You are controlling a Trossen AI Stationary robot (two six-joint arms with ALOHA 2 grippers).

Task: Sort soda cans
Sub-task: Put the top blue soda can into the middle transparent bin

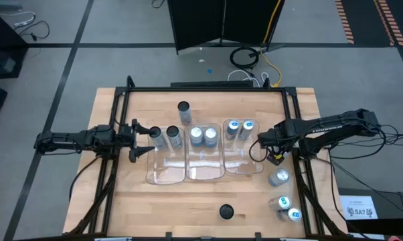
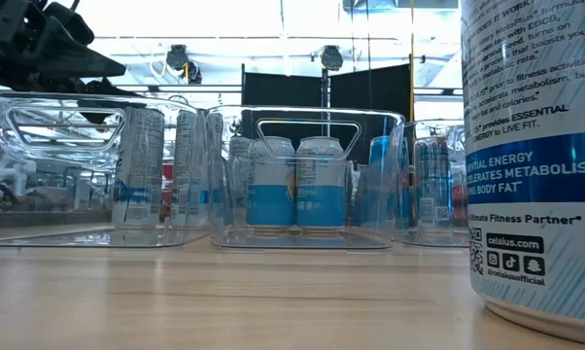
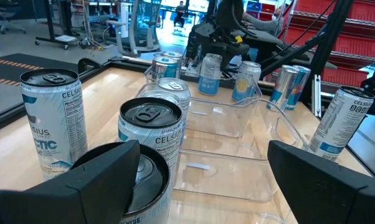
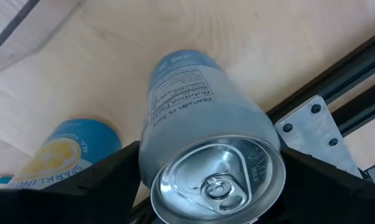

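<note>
The right gripper point(image 1: 276, 158) hangs over a silver-topped can point(image 4: 206, 168) at the surface's four o'clock edge, fingers open astride it. The left gripper point(image 1: 142, 138), fingers open, waits at nine o'clock beside dark-topped cans point(image 1: 165, 138) in their tray.

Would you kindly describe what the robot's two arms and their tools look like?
Both arms are black, slim and jointed. The left arm ends in a tool with two dark, angular fingers that look broad and flat-faced up close. The right arm bears pale lettering along its upper link, and a small yellow-orange spot shows beside its tool. Black cables trail from both arms.
</note>
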